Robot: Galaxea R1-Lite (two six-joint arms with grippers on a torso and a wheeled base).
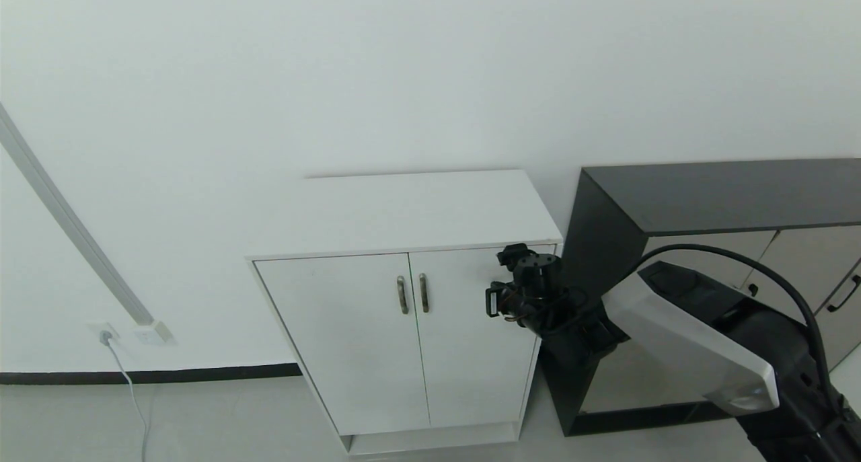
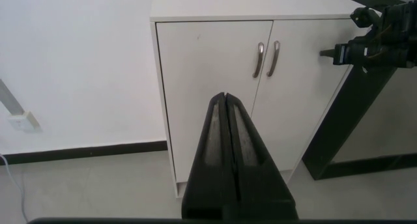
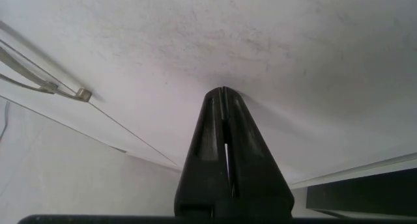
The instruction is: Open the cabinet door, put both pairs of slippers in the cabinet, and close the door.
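Up close, right gripper at cabinet door, jaws together

White cabinet, grey handles, black sideboard.

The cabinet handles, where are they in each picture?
Head view: handles side by side, midway across the white cabinet front.
Left wrist view: handles high on the doors, beyond the left gripper.
Right wrist view: probably the handles, thin bars seen edge-on, away from the right gripper.
Shared landmark: the seam between the two doors.
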